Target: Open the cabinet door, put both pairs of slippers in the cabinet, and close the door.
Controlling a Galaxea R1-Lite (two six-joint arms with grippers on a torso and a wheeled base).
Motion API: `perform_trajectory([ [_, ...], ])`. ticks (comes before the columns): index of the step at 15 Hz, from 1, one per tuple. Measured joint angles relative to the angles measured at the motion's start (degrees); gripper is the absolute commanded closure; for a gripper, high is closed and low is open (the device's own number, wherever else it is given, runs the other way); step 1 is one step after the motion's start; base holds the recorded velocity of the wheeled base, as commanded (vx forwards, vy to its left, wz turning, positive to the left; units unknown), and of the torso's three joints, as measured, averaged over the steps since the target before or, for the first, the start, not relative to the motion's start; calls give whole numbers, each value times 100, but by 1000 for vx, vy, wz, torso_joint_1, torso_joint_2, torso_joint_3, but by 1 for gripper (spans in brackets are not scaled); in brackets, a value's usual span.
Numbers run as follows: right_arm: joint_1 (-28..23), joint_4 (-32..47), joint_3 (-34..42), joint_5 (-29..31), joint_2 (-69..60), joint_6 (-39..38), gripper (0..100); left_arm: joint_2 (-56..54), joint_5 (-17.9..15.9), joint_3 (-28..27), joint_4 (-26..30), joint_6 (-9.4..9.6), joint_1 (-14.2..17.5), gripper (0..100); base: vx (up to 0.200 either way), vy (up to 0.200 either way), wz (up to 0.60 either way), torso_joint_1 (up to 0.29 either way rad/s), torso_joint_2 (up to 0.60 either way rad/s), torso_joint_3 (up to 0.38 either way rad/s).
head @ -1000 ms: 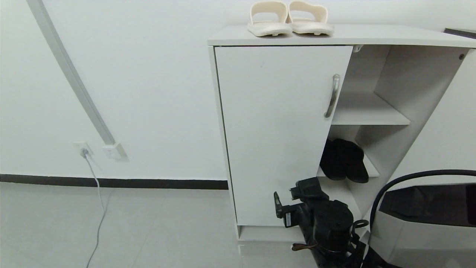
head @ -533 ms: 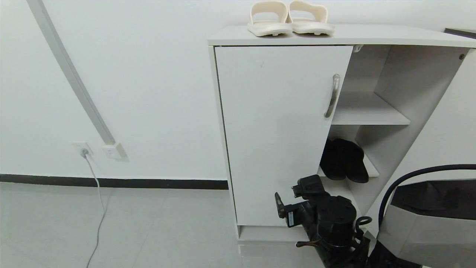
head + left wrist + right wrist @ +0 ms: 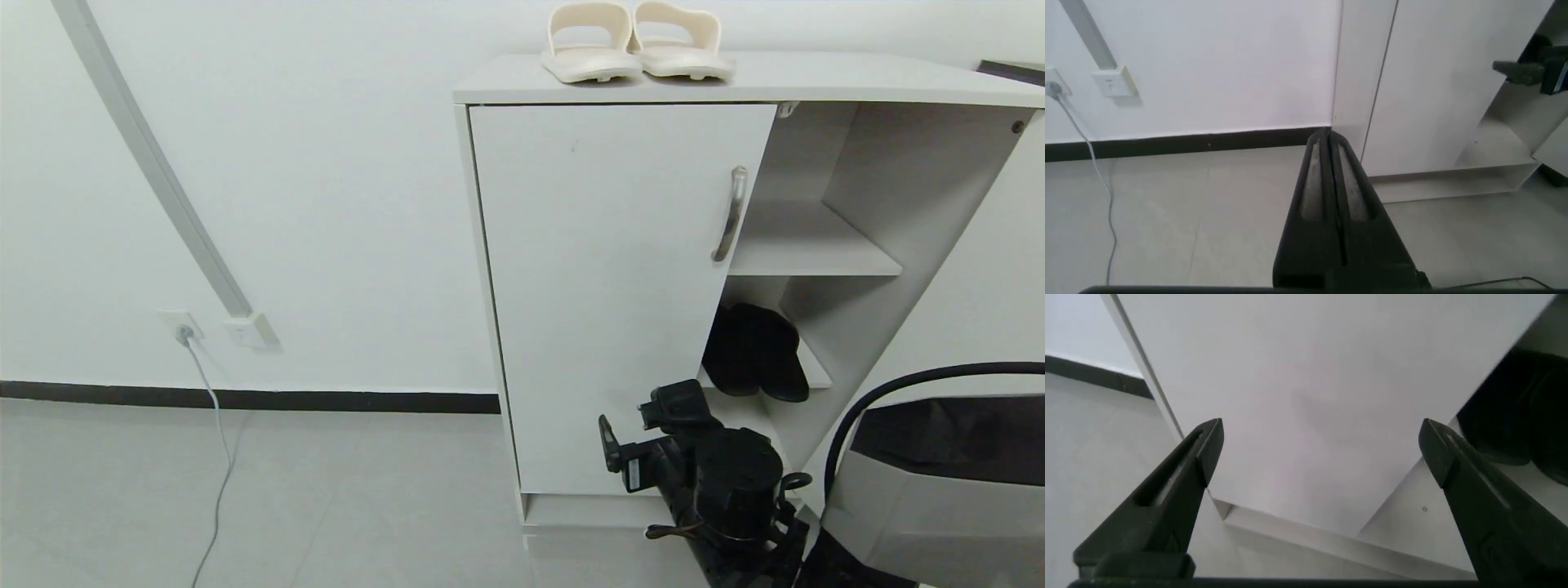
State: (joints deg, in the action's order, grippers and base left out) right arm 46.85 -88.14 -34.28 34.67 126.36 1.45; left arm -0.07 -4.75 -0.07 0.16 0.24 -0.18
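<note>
The cabinet (image 3: 735, 77) is standing with its left door (image 3: 604, 286) shut and its right half lying open. The cream slippers (image 3: 637, 41) are sitting on the cabinet's top, and the black slippers (image 3: 755, 351) are resting (side by side) on its lower shelf. The right gripper (image 3: 633, 425) is hovering before the foot of the cabinet's shut door, jaws spread wide, empty. The left gripper (image 3: 1328, 143) is hanging over the floor (image 3: 1192, 212) near the cabinet, jaws pressed together, empty.

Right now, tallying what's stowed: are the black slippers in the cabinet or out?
In: the black slippers rest on a shelf inside the cabinet.
</note>
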Motion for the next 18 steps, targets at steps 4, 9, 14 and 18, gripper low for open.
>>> perform_trajectory([
  [4,0,-27,-4,13,27,0,0,0,2,-4,-9,0,0,100,0,0,0,63,-472,-357],
  [9,-2,-27,11,22,38,-4,0,0,0,-2,-9,2,-2,100,0,0,0,120,-464,-346],
  [14,-7,-24,11,24,44,-6,0,0,0,-2,-9,0,0,100,0,0,0,159,-479,-321],
  [18,-2,-24,13,24,68,-6,0,0,0,-2,-6,2,0,100,0,0,0,189,-505,-319],
])
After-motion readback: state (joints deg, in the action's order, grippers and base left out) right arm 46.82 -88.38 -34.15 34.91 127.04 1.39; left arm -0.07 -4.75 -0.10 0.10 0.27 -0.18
